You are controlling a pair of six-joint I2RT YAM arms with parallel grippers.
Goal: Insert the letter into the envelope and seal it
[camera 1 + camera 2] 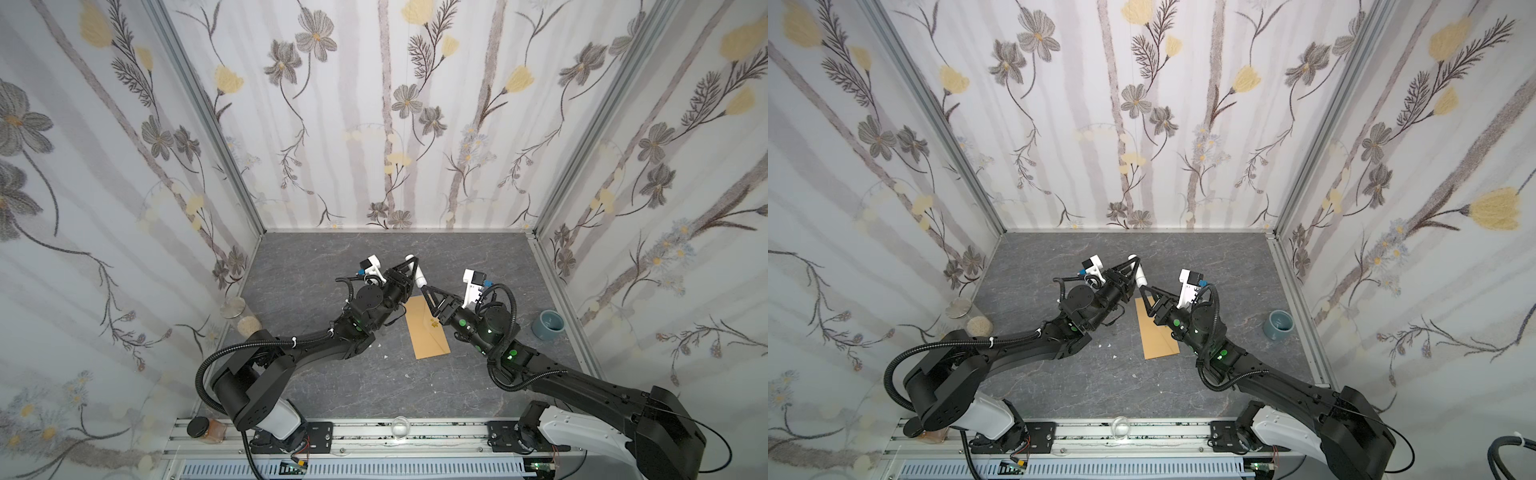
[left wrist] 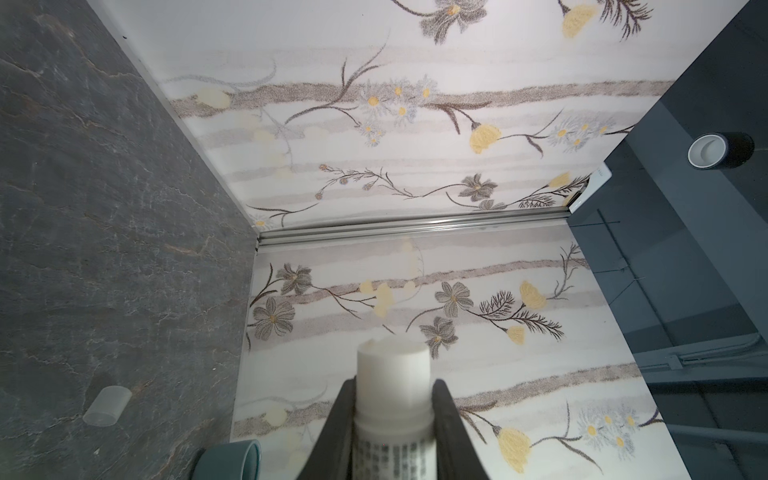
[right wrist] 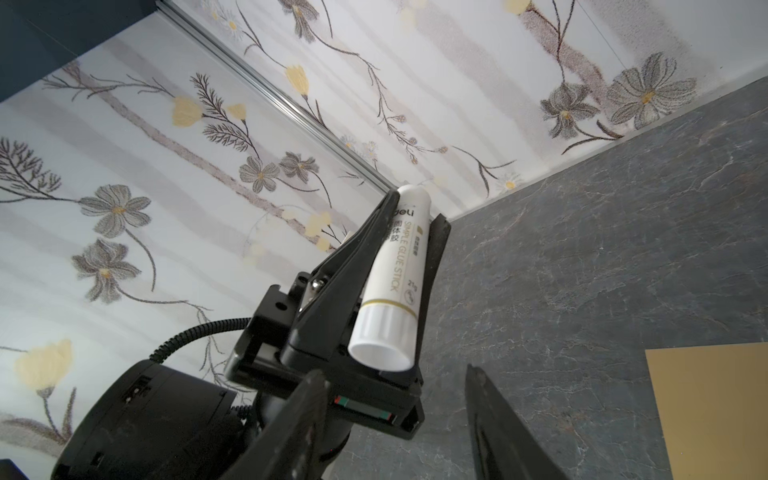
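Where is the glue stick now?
In both top views the glue stick is clamped in the left gripper, beyond the envelope's far end, near the right gripper.

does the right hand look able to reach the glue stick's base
Probably yes: the right hand is open just short of the glue stick, whose base juts clear of the left hand.

Tabletop [image 1: 324, 266] lies bare behind the envelope [image 1: 428, 332], cup [image 1: 548, 326] well right.
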